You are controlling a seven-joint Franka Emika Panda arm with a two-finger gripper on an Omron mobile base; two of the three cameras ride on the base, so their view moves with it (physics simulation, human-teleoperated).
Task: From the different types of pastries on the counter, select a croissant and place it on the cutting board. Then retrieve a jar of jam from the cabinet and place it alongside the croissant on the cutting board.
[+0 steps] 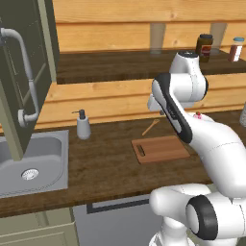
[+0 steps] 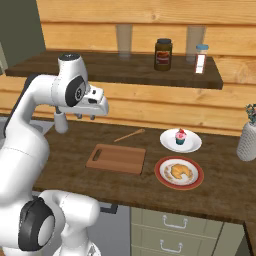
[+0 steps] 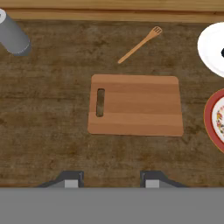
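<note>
Golden, crescent-shaped croissant (image 2: 180,171) lay on red-rimmed plate (image 2: 162,177) beside bare cutting board (image 2: 117,158); gripper (image 3: 108,178) hung apart, empty.

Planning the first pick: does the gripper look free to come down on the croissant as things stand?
Probably yes. The croissant lies uncovered on its red-rimmed plate, with open counter around it, and the gripper hovers with open jaws above the bare cutting board.

You look straight down on the bare cutting board (image 3: 135,105), slot handle leftward, a wooden fork (image 3: 139,45) lying beyond it.
</note>
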